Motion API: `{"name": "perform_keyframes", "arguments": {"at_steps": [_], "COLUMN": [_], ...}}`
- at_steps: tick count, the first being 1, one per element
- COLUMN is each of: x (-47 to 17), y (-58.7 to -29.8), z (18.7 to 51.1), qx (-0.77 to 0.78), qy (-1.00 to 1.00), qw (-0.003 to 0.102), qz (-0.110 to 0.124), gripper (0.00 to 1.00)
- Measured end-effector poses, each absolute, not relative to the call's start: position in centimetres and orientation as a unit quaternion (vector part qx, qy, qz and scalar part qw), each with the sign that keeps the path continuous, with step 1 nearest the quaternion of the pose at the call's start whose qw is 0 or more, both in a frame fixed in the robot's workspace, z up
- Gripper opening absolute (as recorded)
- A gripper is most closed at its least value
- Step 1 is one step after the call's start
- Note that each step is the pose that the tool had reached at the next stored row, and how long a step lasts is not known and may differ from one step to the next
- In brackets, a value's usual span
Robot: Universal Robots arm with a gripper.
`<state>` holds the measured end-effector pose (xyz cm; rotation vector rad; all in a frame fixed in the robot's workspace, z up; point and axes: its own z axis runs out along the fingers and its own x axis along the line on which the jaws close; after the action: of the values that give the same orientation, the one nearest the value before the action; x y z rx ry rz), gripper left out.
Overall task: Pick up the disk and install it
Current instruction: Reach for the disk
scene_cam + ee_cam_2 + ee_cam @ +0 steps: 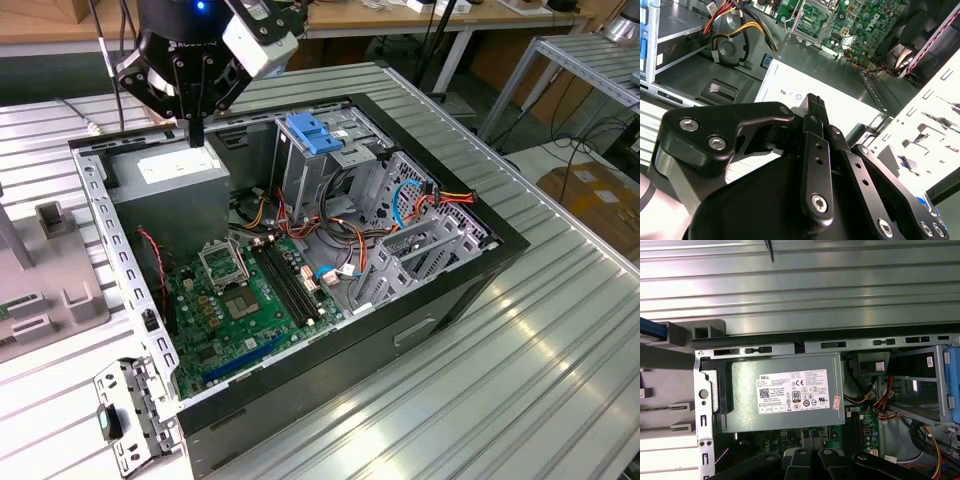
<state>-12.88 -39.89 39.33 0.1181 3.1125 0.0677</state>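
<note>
The disk cannot be placed with certainty. The likeliest sign of it is a blue-edged piece (651,328) in the first wrist view, lying against a grey fixture (695,332) on the table outside the computer case. Little more than that blue edge is visible.

In the exterior view the open case (450,290) lies on its side in the middle of the ribbed metal table (500,380). The grey fixture (55,270) stands at the case's 9 o'clock. The gripper (196,138) hangs at about 11 o'clock of the case, just over the grey power supply (170,185) that fills that corner; whether it touches the box is unclear. Its fingers are pressed together with nothing between them, as the second wrist view shows (814,99), pointing at the power supply's white label (790,80).

Inside the case, the green motherboard (240,300) lies toward 7 o'clock. A metal drive cage topped by a blue bracket (313,133) stands at 12 o'clock, and bundles of coloured cables (420,200) run toward 2 o'clock.
</note>
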Motion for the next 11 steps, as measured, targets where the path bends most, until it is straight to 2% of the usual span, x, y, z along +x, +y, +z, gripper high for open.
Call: {"name": "perform_keyframes", "arguments": {"at_steps": [11], "x": [-13.19], "y": [-39.89], "z": [39.33], "qx": [0.038], "qy": [0.999], "qw": [0.013], "qz": [0.022], "gripper": [0.11]}}
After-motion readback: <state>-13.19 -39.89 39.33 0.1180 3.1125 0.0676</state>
